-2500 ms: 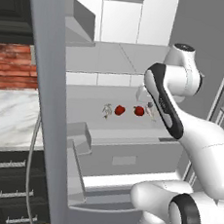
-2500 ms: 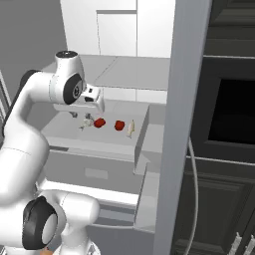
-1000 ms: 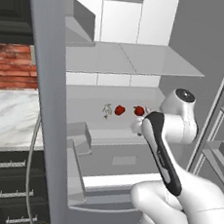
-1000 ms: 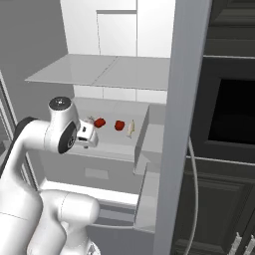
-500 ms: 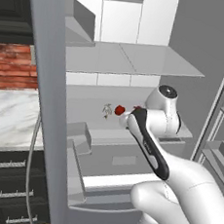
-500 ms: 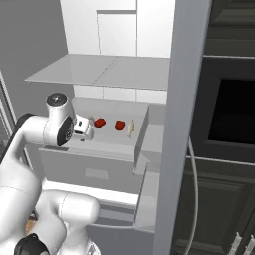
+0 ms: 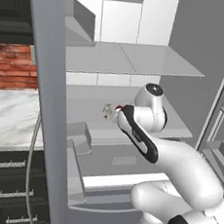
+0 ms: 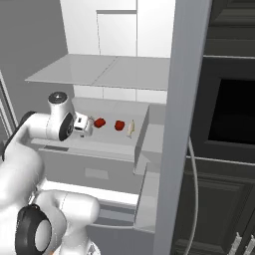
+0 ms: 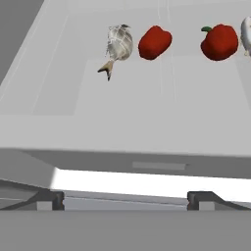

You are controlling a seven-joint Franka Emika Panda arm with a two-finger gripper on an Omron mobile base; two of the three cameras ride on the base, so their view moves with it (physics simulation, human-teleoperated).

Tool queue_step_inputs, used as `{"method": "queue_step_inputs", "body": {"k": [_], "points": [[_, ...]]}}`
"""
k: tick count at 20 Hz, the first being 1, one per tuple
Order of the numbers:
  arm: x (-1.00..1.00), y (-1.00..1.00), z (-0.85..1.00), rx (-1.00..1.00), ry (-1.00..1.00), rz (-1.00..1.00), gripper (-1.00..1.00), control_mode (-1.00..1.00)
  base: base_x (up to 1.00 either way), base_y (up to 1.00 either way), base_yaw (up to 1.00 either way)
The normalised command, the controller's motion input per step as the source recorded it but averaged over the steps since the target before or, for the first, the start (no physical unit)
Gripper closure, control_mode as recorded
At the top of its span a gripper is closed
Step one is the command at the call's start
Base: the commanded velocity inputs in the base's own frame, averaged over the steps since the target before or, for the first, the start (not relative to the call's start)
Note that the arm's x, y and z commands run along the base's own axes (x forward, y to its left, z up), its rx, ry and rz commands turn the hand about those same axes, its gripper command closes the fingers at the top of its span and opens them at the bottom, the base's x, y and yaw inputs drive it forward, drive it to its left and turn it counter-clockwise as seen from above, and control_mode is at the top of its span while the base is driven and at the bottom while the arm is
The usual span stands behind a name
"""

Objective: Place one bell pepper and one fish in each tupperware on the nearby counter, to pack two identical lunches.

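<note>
Two dark fingertips (image 9: 51,198) low in the hand view, set wide apart with nothing between them: gripper (image 9: 126,200) spread and empty, aimed down into the open fridge, apparently lined up for a first pick. Beyond the tips, a bright white strip and the front lip of the grey shelf (image 9: 122,127), bare across its near half. Farther back, a row along the rear of that shelf: a pale striped fish (image 9: 117,45) lying with its tail toward the camera, just beside it a red pepper (image 9: 154,42), then a gap, then a second pepper (image 9: 219,42) with a green stem, and at the frame's edge a sliver of a second fish (image 9: 246,35) just beside that pepper. Laid out in pairs, seemingly one pair per lunch. Off to the left in the left base view, the marble counter (image 7: 8,120) under a brick wall; no containers to be made out on the visible stretch. Nothing packed yet, by the look of it.
</note>
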Motion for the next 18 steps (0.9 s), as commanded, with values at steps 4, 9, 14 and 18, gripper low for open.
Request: {"method": "queue_step_inputs", "body": {"k": [4,9,14,18], "points": [[0.43,0.05,-0.17,0.0,-0.01,0.0,-1.0,-1.0,0.0,0.0,0.0],[0.4,0.06,-0.1,0.0,0.0,0.0,-1.0,-1.0,0.0,0.0,0.0],[0.23,0.28,0.0,0.0,0.0,0.0,-1.0,-1.0,0.0,0.0,0.0],[0.13,0.24,0.0,0.0,0.0,0.0,-1.0,-1.0,0.0,0.0,0.0]]}}
